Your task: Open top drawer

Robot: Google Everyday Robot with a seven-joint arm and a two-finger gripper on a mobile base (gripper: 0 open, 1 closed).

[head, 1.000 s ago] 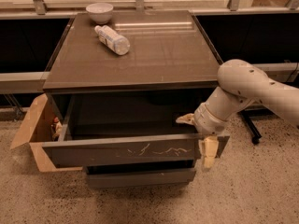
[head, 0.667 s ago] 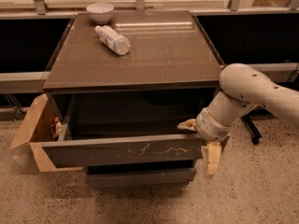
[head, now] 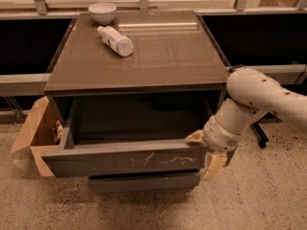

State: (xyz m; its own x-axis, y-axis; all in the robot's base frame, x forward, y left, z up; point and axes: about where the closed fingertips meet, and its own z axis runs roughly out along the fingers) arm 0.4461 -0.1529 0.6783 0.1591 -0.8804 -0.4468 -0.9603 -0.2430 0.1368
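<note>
Top drawer (head: 124, 159) — dark grey-brown front, pale whitish scratches across its middle. Cabinet (head: 158, 61): brown top with a pale streak of glare near the back. Bowl (head: 102, 12): white. Bottle (head: 115, 40): whitish, pale label. Box (head: 29, 131): tan cardboard. Floor (head: 268, 200): beige, dark-speckled. Arm (head: 261, 97): white with small dark dots. Gripper (head: 205, 151) — cream-yellow, at the drawer front's right end.

Counted one bench (head: 144, 71). Counted on it one bowl (head: 102, 12) and one bottle (head: 115, 40), lying flat. Counted two drawer fronts: top drawer (head: 124, 161), pulled out, plus one lower front (head: 144, 181) beneath. Counted one cardboard box (head: 33, 133) at left. Counted one arm (head: 259, 99) with one hand (head: 205, 151), at right end of top drawer front.
</note>
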